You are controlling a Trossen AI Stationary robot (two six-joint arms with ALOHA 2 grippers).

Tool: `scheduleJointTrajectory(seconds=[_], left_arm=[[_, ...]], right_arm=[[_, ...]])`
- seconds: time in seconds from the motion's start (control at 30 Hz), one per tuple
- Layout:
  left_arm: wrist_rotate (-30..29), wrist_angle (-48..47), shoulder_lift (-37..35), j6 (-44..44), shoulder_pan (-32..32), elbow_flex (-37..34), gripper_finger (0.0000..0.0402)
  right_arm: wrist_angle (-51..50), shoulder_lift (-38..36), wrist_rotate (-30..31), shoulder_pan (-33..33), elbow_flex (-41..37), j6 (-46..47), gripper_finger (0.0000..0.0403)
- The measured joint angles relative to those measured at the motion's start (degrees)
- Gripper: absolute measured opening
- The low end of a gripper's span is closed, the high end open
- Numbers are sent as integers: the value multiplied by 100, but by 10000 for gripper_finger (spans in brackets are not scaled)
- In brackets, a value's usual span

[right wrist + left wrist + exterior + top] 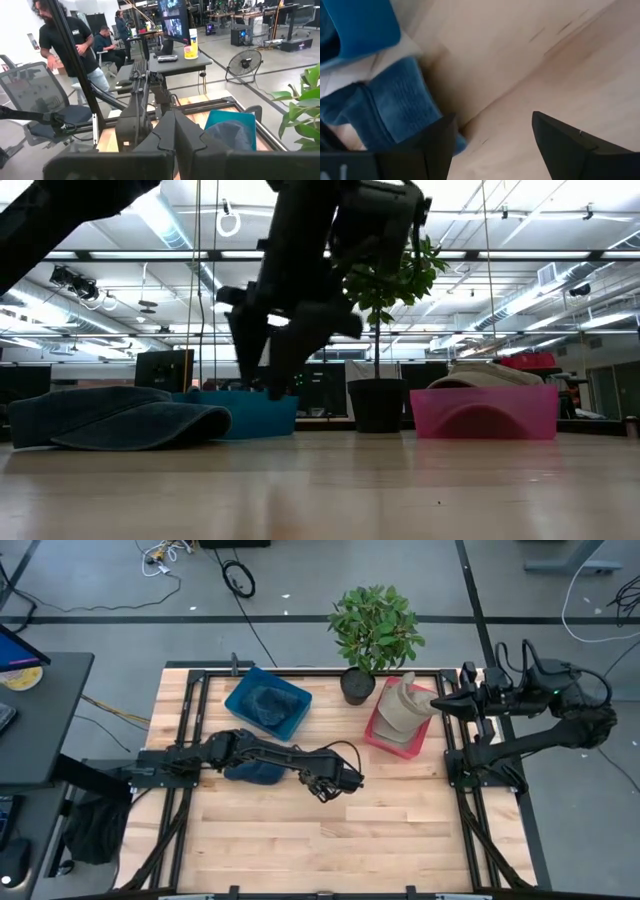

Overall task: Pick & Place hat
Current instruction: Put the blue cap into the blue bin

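On the table (pixel 300 830), the left claw (pixel 335 783) gapes empty beside the blue hat (pixel 255 771); lowering could snag its brim.

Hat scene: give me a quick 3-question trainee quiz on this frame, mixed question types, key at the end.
1. True or false: the left gripper is closed on the blue hat.
2. Which bin holds the beige hat?
A. the blue bin
B. the pink bin
C. neither; it lies on the table
3. Fill in: the right gripper waits near the table's right edge, by the pink bin, with its fingers ____.

Key:
1. False. Its fingers are open over bare wood, and the blue hat lies on the table beside them.
2. B
3. shut
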Motion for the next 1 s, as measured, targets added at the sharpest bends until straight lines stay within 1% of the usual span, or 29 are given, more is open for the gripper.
scheduleJointTrajectory(seconds=[0.07, 0.17, 0.33, 0.5, 0.63, 1.0], left_arm=[[108, -10, -23, 34, 0, -180, 261], [110, -5, -24, 74, -34, -297, 261], [-99, -1, -29, 303, -67, -297, 261], [-249, 0, -35, 348, -38, -359, 261], [-246, 3, -70, 487, 18, -614, 261], [-201, 2, -385, 318, 114, -1244, 261]], right_arm=[[0, 34, 0, 1, 0, 0, 4], [2, 80, 0, 1, -1, 0, 4], [13, 126, 0, 0, -1, 0, 4], [20, 189, -2, 0, -1, 19, 4], [17, 212, -4, 2, -1, 20, 4], [35, 215, -22, 0, -1, 26, 4]])
